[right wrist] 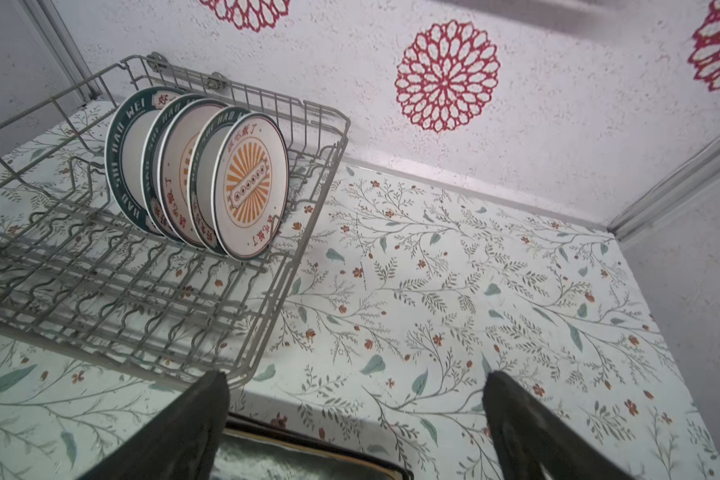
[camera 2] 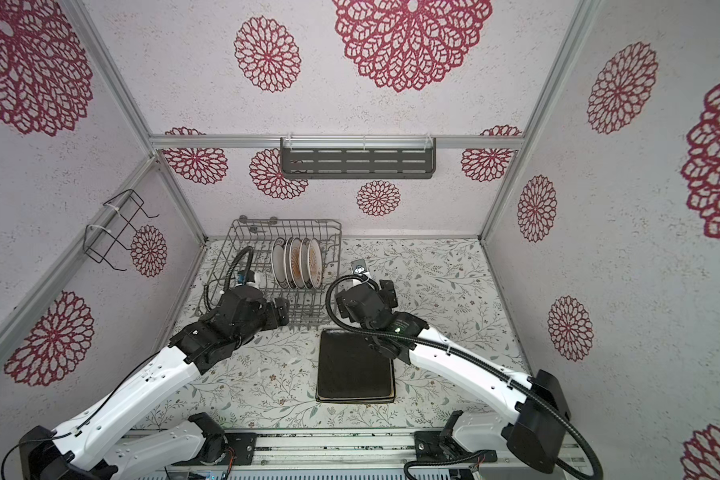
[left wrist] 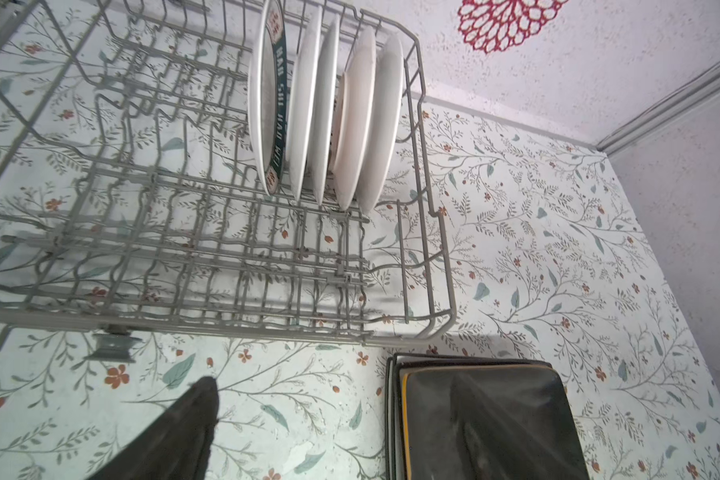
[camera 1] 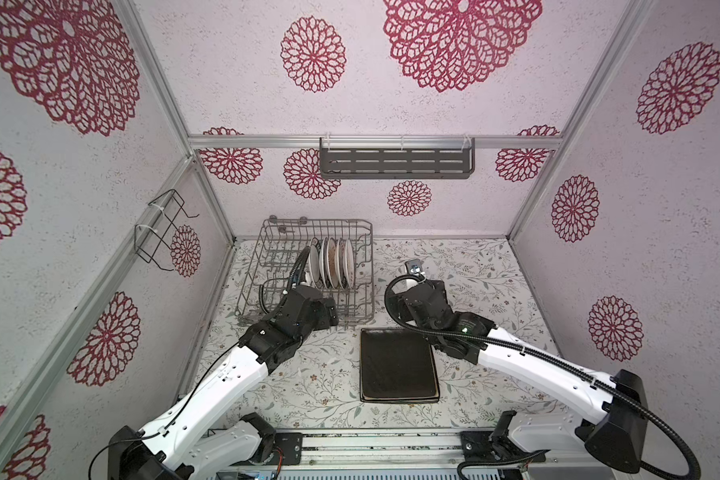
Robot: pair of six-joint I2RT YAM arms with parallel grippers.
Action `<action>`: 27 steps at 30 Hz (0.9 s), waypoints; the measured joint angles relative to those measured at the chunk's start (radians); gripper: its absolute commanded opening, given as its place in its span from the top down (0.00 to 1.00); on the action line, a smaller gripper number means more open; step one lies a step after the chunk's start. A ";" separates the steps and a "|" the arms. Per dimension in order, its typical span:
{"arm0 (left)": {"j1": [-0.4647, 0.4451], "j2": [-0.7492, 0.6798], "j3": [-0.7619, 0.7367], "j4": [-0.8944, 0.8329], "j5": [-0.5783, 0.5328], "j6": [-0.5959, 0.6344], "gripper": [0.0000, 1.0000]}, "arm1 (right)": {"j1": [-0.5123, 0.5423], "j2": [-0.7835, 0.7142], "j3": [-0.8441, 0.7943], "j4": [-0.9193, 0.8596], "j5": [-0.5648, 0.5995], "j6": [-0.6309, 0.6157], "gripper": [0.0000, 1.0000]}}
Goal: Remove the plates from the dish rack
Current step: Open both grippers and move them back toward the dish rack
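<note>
— Hovering, jaws spread wide with nothing between them: the right pincer. And the left?

— The left pincer is likewise parted, empty. Close below both, rectangular plates lie stacked on the table, a dark one topmost. Beyond the pincers, five round plates stand upright, side by side, in the grey wire dish rack.

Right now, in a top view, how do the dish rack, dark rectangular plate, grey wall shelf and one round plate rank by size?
Largest: dish rack.
Next: dark rectangular plate and grey wall shelf, too alike to rank; the shelf hangs higher, nearer the camera.
Smallest: round plate.
</note>
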 measured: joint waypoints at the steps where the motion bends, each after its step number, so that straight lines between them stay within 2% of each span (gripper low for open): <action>1: 0.014 -0.010 -0.001 0.003 0.000 0.010 0.09 | 0.000 0.001 -0.006 0.040 -0.010 -0.026 0.01; 7: 0.105 -0.019 -0.001 0.028 0.020 0.052 0.09 | 0.000 0.038 0.003 0.290 -0.101 -0.150 0.01; 12: 0.188 0.011 0.001 0.065 0.054 0.085 0.11 | 0.000 0.174 0.117 0.359 -0.187 -0.200 0.01; 17: 0.265 0.125 0.074 0.106 0.084 0.116 0.11 | 0.000 0.219 0.121 0.397 -0.295 -0.219 0.02; 27: 0.329 0.376 0.219 0.208 0.156 0.166 0.17 | -0.006 0.256 0.135 0.484 -0.417 -0.219 0.02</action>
